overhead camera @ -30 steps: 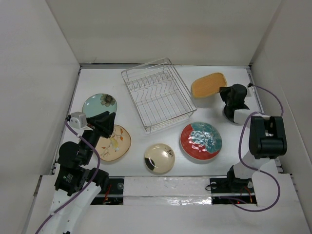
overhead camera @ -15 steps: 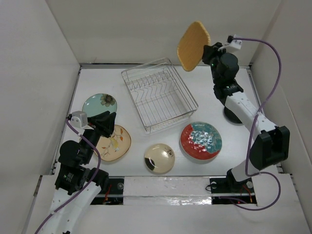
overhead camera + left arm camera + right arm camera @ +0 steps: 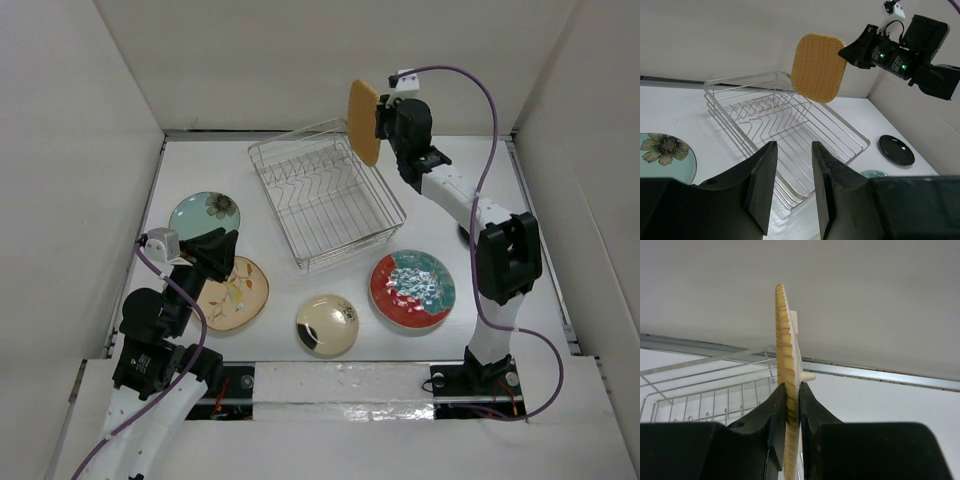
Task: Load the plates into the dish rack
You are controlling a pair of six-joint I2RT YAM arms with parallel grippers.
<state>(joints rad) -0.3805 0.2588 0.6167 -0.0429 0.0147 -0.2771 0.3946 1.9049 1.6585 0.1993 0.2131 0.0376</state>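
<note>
My right gripper (image 3: 379,122) is shut on the edge of the orange plate (image 3: 363,122), holding it upright in the air over the far right corner of the dish rack (image 3: 352,244). In the right wrist view the plate (image 3: 788,365) stands edge-on between the fingers, with rack wires (image 3: 715,390) below it on the left. The left wrist view shows this plate (image 3: 818,67) above the rack (image 3: 747,78). My left gripper (image 3: 222,250) is open and holds nothing. It hovers over the beige floral plate (image 3: 238,295).
A pale teal flowered plate (image 3: 203,213) lies at the left. The cream plate (image 3: 327,325) and the red patterned plate (image 3: 412,288) lie in front of the rack. A small black plate (image 3: 896,149) lies right of the rack. White walls enclose the table.
The right arm lifted the orange plate off the table at the far right, then carried it left and turned it edge-on above the rack. The left arm stayed still.
</note>
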